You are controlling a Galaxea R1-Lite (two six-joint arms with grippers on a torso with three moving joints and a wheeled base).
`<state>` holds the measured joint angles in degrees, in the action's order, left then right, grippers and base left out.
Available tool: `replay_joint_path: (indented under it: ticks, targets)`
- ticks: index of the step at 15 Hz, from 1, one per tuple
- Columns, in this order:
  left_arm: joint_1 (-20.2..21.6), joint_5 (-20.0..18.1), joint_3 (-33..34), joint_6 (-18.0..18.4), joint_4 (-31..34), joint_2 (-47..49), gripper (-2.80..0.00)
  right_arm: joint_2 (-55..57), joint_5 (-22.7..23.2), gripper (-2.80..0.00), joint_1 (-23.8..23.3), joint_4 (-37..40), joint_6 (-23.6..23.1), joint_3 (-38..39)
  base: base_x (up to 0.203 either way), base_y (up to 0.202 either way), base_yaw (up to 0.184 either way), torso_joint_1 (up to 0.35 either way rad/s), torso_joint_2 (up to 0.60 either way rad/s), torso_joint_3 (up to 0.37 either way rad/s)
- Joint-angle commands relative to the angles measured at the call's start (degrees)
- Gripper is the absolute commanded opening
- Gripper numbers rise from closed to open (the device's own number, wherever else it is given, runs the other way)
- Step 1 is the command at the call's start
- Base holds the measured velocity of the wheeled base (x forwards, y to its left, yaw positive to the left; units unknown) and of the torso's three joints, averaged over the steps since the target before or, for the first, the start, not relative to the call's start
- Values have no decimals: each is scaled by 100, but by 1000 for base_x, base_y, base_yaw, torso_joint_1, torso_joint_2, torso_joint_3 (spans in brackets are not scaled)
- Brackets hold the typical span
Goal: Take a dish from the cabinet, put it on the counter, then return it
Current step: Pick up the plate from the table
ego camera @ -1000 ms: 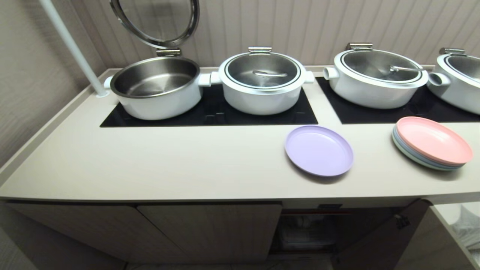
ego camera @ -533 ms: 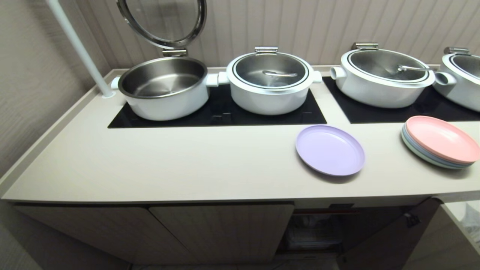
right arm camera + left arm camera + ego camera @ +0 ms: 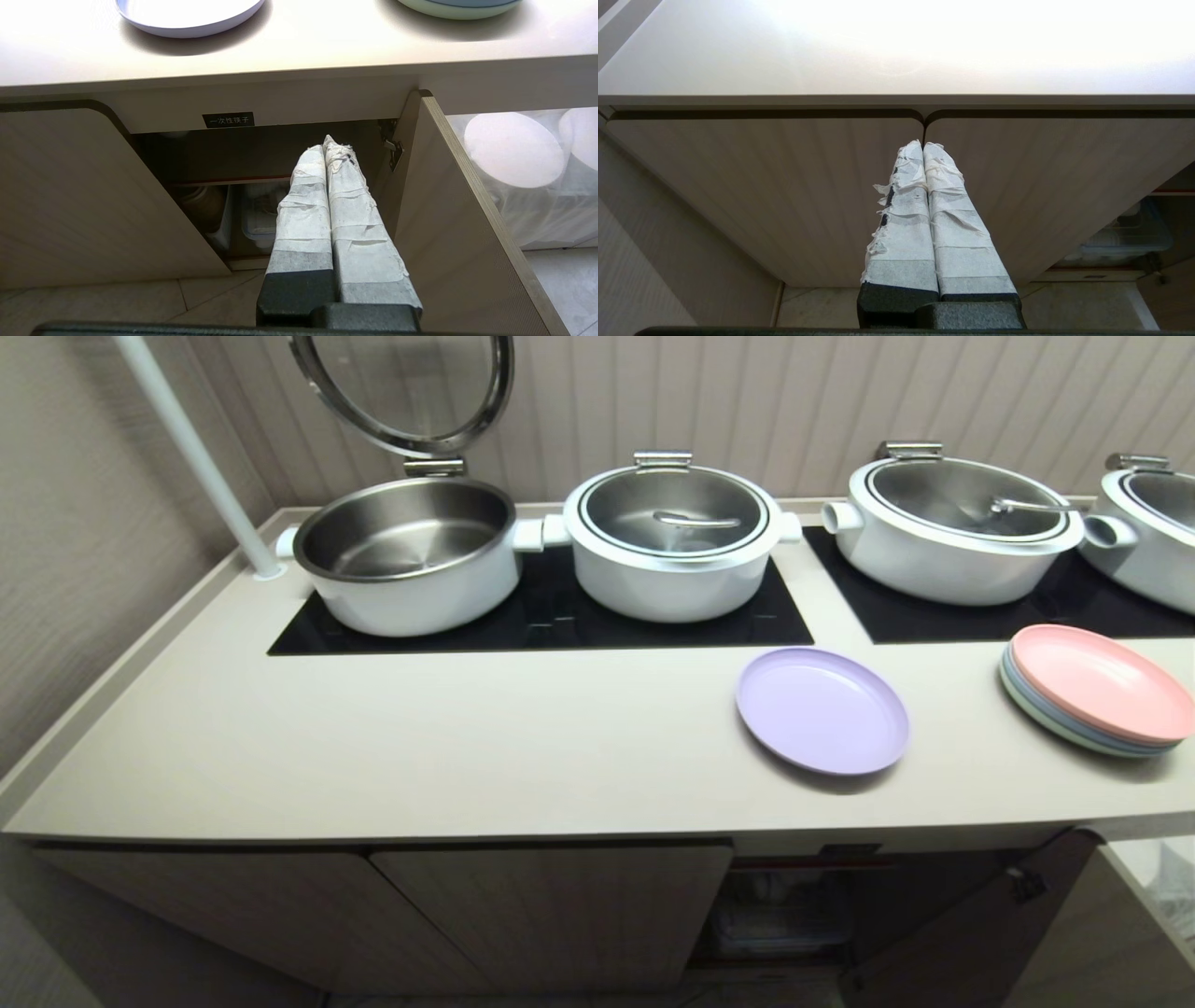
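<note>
The lavender dish (image 3: 822, 709) lies flat on the beige counter (image 3: 467, 747), right of middle; its near edge (image 3: 187, 21) also shows in the right wrist view. Below it the cabinet (image 3: 803, 905) stands with its door (image 3: 462, 219) swung open, under a small black label (image 3: 229, 120). Neither arm shows in the head view. My right gripper (image 3: 327, 142) is shut and empty, held low in front of the cabinet opening. My left gripper (image 3: 923, 144) is shut and empty too, facing two closed ribbed doors (image 3: 784, 186).
A stack of pink and pastel plates (image 3: 1097, 691) sits at the counter's right end. Several white pots (image 3: 672, 541) stand on black glass panels (image 3: 541, 616); the leftmost has its lid (image 3: 411, 383) raised. A white pole (image 3: 187, 448) rises at back left. Clear containers (image 3: 261, 219) sit inside the cabinet.
The whole head view shifted slightly right early in the last second, then held still, so the camera moved. The dish and the plates stayed where they were on the counter.
</note>
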<state>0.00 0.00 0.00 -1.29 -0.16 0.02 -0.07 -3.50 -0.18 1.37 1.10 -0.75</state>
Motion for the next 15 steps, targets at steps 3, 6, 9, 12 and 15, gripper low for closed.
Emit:
replay_joint_path:
  ticks: [3, 6, 9, 12, 15]
  targets:
    - [0, 0, 0, -3, -2, -2, -280, 7, -2, -280, 1, -5, 5, 14, 0, 0, 0, 0, 0, 0]
    - [0, 0, 0, -3, -2, -2, -280, 7, -21, -280, 1, -22, -3, -6, 0, 0, 0, 0, 0, 0]
    - [0, 0, 0, -3, -2, -2, -280, 7, -21, -280, 4, -35, 39, -296, 0, 0, 0, 0, 0, 0]
    - [0, 0, 0, -3, -2, -2, -280, 84, -28, -280, 9, -16, 40, -527, 0, 0, 0, 0, 0, 0]
    - [0, 0, 0, -3, -2, -2, -280, 540, -20, -280, 10, -59, 40, -804, 0, 0, 0, 0, 0, 0]
